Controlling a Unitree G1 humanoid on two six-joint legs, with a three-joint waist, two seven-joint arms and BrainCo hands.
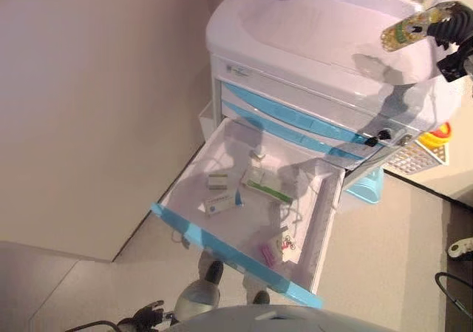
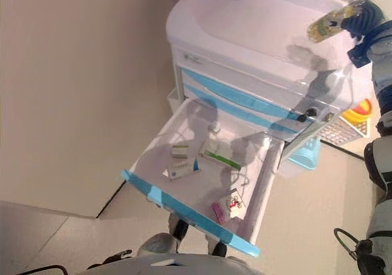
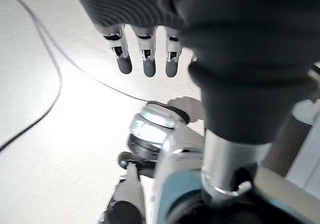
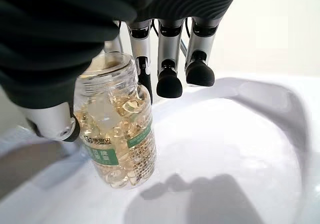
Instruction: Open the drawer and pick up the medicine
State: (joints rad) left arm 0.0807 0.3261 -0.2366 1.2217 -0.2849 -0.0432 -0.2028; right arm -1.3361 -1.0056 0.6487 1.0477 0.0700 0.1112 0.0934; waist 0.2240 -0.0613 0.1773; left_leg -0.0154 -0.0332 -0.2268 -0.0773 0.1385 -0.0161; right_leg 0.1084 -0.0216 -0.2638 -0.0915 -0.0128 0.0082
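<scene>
Clear capsule-filled bottle (image 4: 117,134) shows clamped in right hand (image 4: 65,59) fingers (image 4: 167,59).

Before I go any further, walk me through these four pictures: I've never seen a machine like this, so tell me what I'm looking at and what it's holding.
This is a two-armed humanoid robot. The two wide pictures come from cameras in its head, looking down at a white medical cart with blue-trimmed drawers. The bottom drawer is pulled open, with several small medicine boxes inside.

The other two pictures come from cameras on its wrists. In the right wrist view, the right hand has its fingers and thumb round a clear bottle of yellow capsules, held over the cart's top. In the head views the bottle shows at upper right.

The left hand hangs idle and empty, fingers relaxed, over the floor.
</scene>
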